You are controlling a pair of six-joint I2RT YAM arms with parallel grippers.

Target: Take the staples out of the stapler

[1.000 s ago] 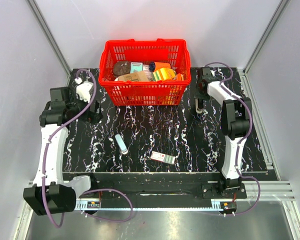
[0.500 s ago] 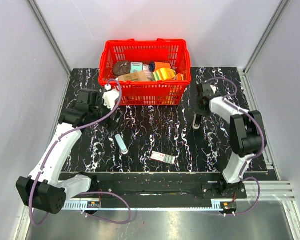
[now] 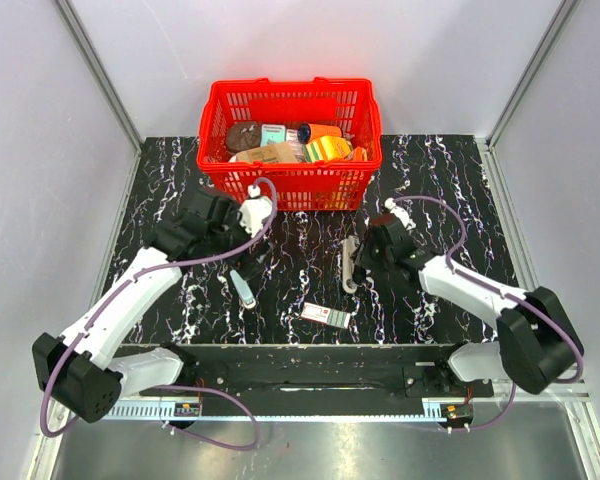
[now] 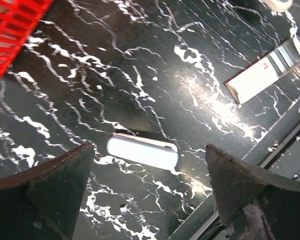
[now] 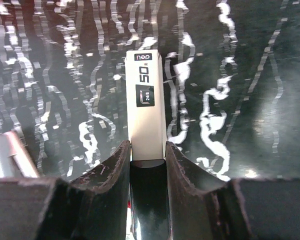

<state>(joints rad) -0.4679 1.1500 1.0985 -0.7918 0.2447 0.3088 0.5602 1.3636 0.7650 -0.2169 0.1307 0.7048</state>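
1. The stapler (image 3: 243, 290) is held in the right gripper; the left gripper's jaws stand wide apart.
2. It is probably light, stiff, slippery plastic; grip across its narrow sides at mid-length.
3. Its long axis runs near-to-far; I cannot tell which end is the hinge.
4. The right gripper (image 5: 147, 150) is clamped on the stapler.
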